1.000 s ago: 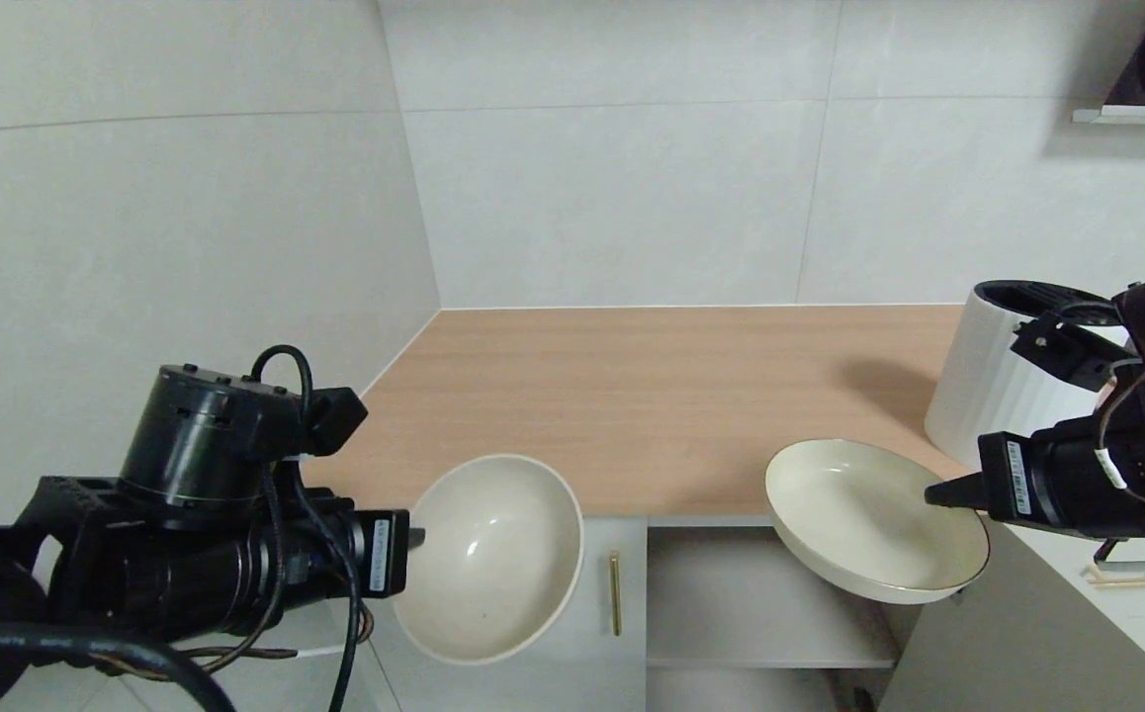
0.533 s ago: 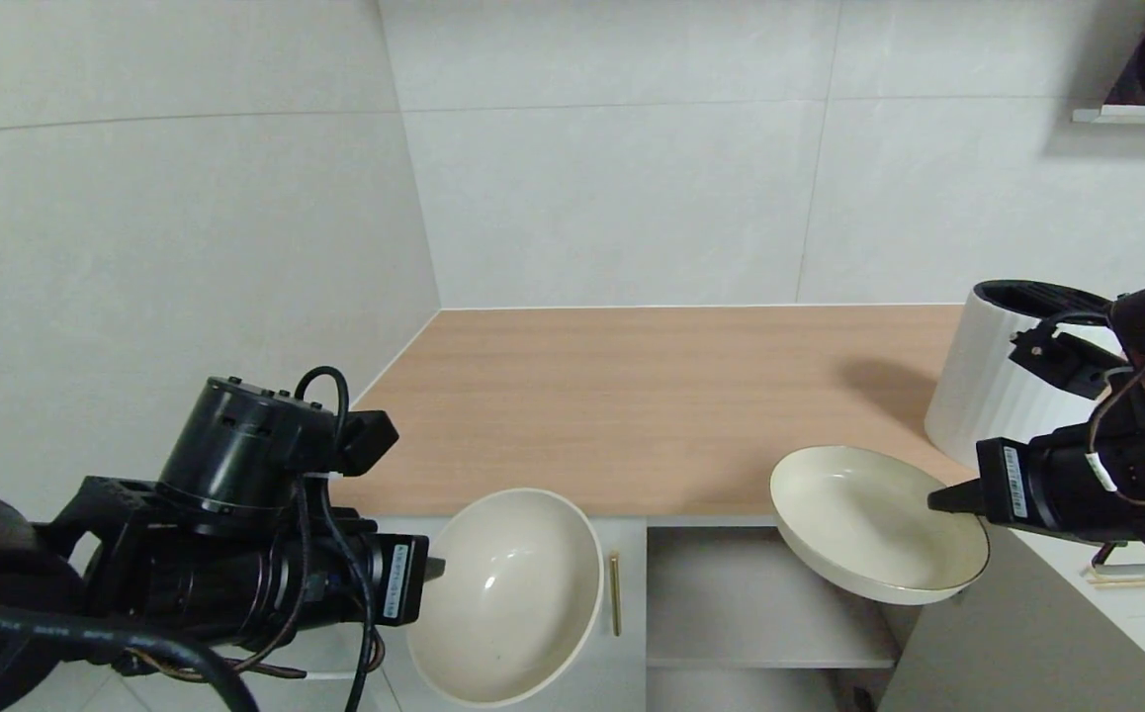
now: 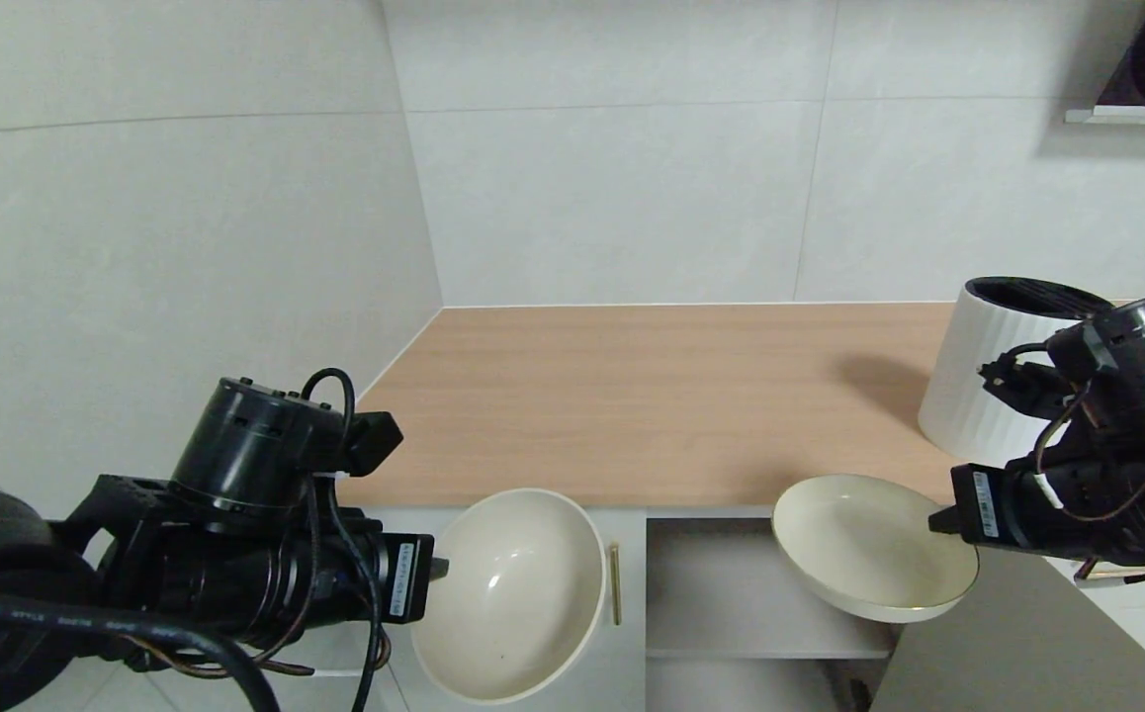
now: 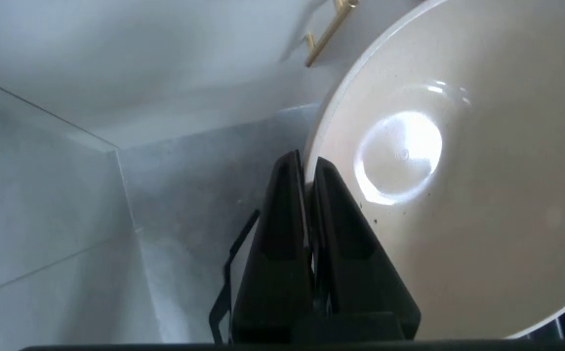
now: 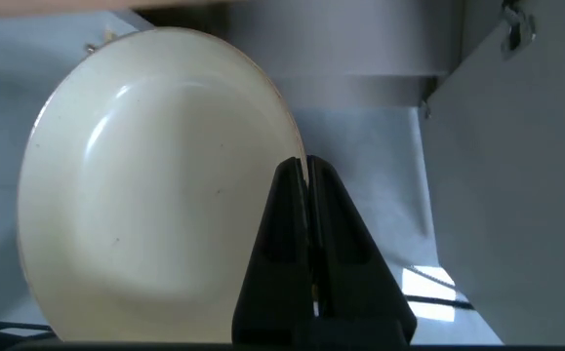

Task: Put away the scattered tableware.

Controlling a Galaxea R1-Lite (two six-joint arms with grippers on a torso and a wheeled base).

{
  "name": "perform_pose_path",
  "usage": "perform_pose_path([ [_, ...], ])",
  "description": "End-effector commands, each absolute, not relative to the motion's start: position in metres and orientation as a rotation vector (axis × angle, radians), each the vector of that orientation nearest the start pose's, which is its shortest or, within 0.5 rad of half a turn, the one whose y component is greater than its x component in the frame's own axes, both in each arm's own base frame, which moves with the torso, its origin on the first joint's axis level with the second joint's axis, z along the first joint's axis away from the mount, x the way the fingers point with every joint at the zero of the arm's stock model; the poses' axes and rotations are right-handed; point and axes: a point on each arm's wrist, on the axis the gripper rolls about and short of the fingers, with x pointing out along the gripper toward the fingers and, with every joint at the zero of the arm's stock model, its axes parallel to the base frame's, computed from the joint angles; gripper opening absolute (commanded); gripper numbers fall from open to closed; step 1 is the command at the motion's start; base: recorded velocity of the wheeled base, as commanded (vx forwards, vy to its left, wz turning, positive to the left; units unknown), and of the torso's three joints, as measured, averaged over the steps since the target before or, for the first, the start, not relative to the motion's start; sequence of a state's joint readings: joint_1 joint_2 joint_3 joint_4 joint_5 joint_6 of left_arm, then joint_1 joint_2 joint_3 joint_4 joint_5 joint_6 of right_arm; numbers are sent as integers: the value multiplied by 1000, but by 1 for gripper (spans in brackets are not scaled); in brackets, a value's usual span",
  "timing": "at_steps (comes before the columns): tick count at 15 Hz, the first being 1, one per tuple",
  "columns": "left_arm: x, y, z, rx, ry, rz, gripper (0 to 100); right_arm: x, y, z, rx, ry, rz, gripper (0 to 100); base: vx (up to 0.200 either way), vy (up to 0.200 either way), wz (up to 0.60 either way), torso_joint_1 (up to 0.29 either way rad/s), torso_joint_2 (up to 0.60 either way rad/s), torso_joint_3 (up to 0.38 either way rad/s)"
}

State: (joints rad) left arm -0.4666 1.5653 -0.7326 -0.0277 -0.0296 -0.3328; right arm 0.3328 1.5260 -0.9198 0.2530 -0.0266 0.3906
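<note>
**Two hands, one vessel each, off the worktop's front edge**

Head view: our left hand (image 3: pixel 439 568) is closed on the rim of a cream bowl (image 3: pixel 518 593). The bowl is tilted so its hollow faces up and toward the camera. It hangs off the wooden worktop (image 3: pixel 632 396), in front of the cabinet (image 3: pixel 632 682), just beside a brass handle (image 3: pixel 615 583). We see bare glaze inside it, with one bright glint. Our right hand (image 3: pixel 936 522) pinches the rim of a shallower cream dish (image 3: pixel 869 549). The dish is held tilted toward the camera as well, just below the worktop's front edge and before the cabinet's open compartment, where a pale shelf (image 3: pixel 731 593) shows. Its inside is plain glaze too. At the right end of the worktop a white ribbed canister (image 3: pixel 963 396) stands upright, partly behind our right arm. Its mouth is dark, and we cannot tell what it holds.

Left wrist view: the two dark fingers (image 4: pixel 287 210) stand narrow, almost together, with the bowl's (image 4: pixel 477 185) rim clamped between them. The hollow carries the same bright glint. The handle (image 4: pixel 326 29) lies beyond the rim.

Right wrist view: the fingers (image 5: pixel 284 210) are likewise drawn together on the dish's (image 5: pixel 155 175) thin edge, with a grey door (image 5: pixel 526 195) on the other side of them.
</note>
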Motion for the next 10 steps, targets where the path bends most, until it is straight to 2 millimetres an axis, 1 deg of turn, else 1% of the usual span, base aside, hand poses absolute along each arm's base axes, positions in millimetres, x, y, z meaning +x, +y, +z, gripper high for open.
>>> perform_pose_path([
  [1,217,-110,147,-132,863,-329,0,233,81,175,200,925,110,0,0,0,0,0,0,0],
  [6,217,-110,147,-132,863,-329,0,233,86,168,183,956,118,0,0,0,0,-10,23,16],
  [10,217,-110,147,-132,863,-329,0,230,88,165,172,966,128,0,0,0,0,-174,408,218],
])
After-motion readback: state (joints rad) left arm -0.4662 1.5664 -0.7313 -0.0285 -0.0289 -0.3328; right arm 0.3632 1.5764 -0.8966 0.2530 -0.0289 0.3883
